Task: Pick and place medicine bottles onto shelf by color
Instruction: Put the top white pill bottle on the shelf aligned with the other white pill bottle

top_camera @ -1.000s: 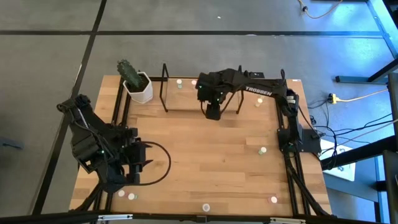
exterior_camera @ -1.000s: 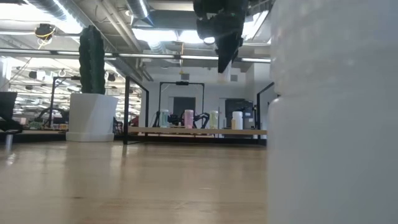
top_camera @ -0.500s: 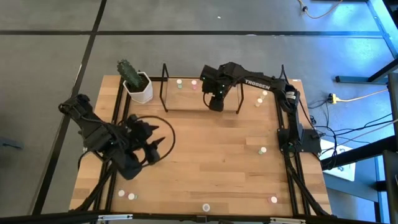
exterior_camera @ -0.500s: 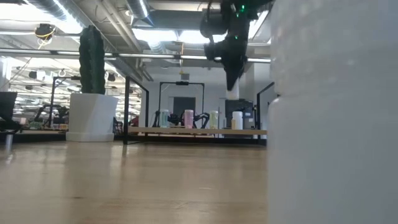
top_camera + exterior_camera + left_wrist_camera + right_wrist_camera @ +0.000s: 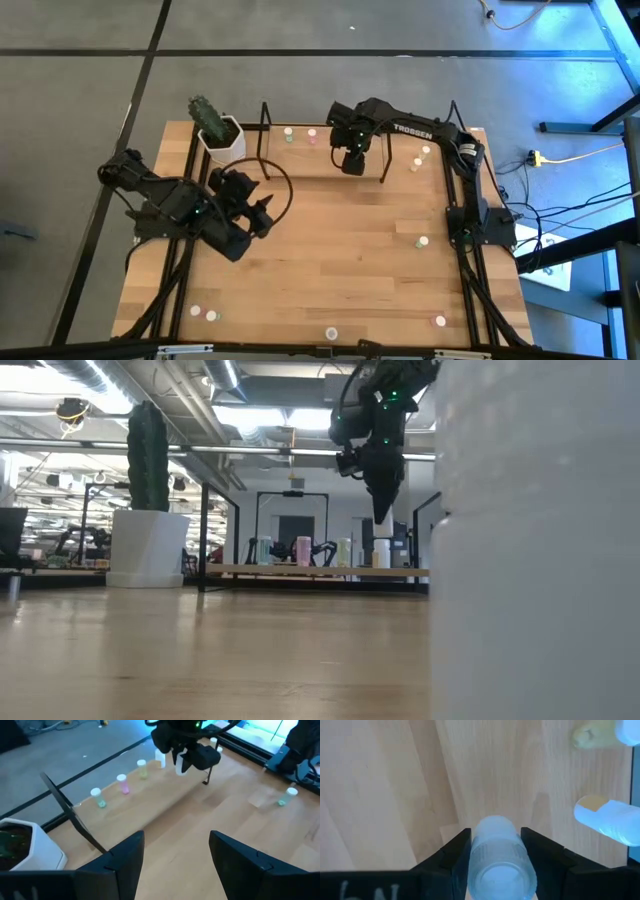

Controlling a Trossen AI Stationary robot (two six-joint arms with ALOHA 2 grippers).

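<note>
Right hand point(image 5: 350, 166): I have it clamped on a white bottle point(image 5: 496, 857) above the shelf point(image 5: 300, 165).
Left hand point(image 5: 175, 850): fingers apart, waiting.
Tip: I should go down slowly beside the white ones.

We see even, bright light on the table point(image 5: 330, 250) from ceiling lights point(image 5: 240, 415) at twelve o'clock in the low view; a blue glow tints the floor at two o'clock, and a blurred white bottle point(image 5: 535, 540) fills three o'clock
</note>
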